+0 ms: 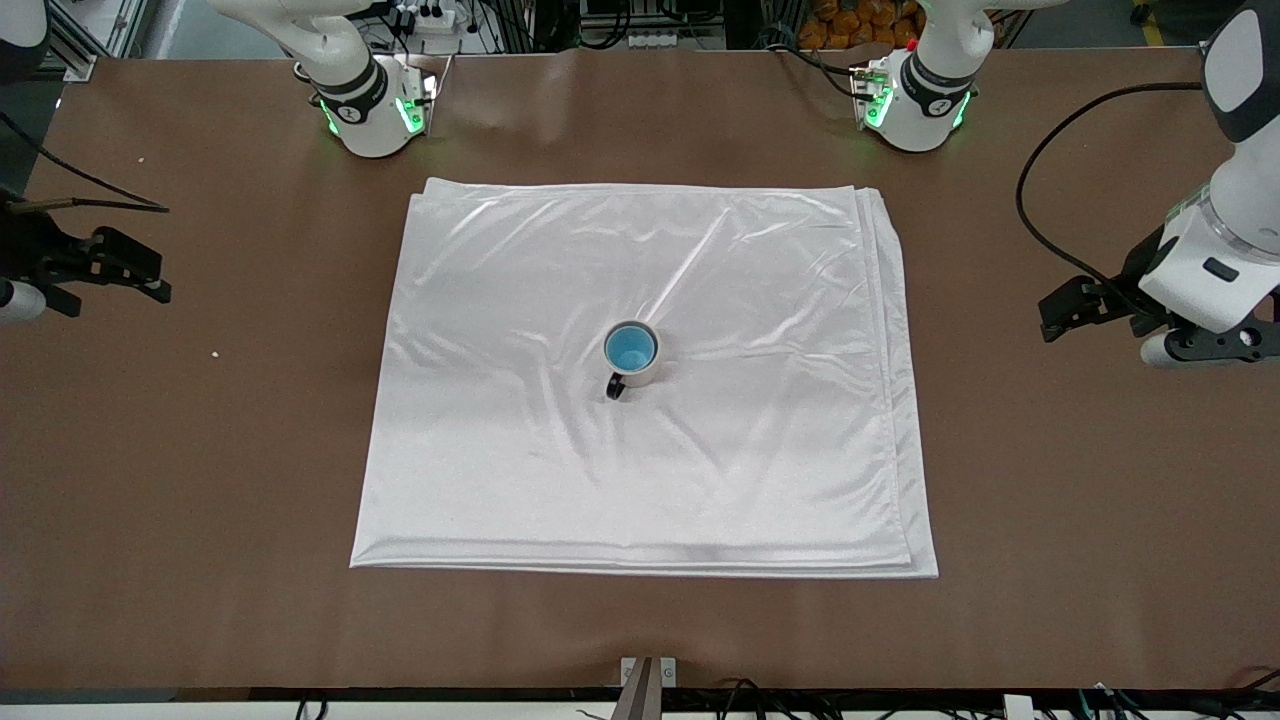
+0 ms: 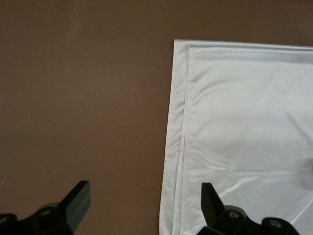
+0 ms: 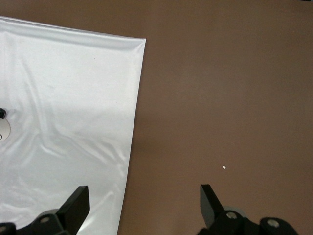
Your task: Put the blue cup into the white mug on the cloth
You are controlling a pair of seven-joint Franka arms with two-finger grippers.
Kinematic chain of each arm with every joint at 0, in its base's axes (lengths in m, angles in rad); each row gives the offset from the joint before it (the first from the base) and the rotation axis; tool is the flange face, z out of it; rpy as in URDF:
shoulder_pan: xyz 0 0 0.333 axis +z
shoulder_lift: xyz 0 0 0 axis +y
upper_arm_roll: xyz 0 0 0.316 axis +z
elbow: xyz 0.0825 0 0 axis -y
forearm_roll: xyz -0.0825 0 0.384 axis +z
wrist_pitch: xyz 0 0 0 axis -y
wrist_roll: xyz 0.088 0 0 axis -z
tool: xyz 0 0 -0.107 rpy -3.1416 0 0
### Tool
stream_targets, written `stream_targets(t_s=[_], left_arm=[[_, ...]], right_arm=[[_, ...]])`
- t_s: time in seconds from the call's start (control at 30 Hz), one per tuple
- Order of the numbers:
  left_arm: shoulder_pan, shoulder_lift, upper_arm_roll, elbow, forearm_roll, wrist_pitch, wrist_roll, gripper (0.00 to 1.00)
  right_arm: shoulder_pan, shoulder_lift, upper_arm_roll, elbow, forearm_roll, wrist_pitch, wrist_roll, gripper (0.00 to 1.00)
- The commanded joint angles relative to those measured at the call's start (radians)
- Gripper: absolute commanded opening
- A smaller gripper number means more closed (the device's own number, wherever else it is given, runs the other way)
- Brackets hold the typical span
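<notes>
The blue cup (image 1: 630, 347) stands upright inside the white mug (image 1: 643, 376), only its bright blue inside showing. The mug stands near the middle of the white cloth (image 1: 500, 450), its black handle (image 1: 614, 388) pointing toward the front camera. My left gripper (image 1: 1065, 310) is open and empty over bare table off the cloth's edge at the left arm's end; its wrist view (image 2: 145, 205) shows the cloth's edge (image 2: 244, 122). My right gripper (image 1: 140, 270) is open and empty over bare table at the right arm's end; its wrist view (image 3: 145, 205) shows the cloth (image 3: 63, 122) and a sliver of the mug (image 3: 3, 129).
A small white crumb (image 1: 214, 353) lies on the brown table between the right gripper and the cloth; it also shows in the right wrist view (image 3: 224, 168). A black cable (image 1: 1040, 230) hangs by the left arm. A metal bracket (image 1: 647, 672) sits at the table's front edge.
</notes>
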Motion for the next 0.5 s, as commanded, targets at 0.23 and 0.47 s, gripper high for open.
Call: stream_targets(t_s=[0.23,0.47], left_arm=[[0.08,-0.092,-0.087,-0.087,-0.037,-0.013,0.023,1.0],[0.08,-0.106,-0.084,-0.101,-0.039,-0.037,0.022,1.0]], right_arm=[[-0.016,-0.007,0.009,0.006,-0.009,-0.004,0.058,1.0],[-0.015,-0.007,0.009,0.006,-0.007,-0.01,0.104,1.0]])
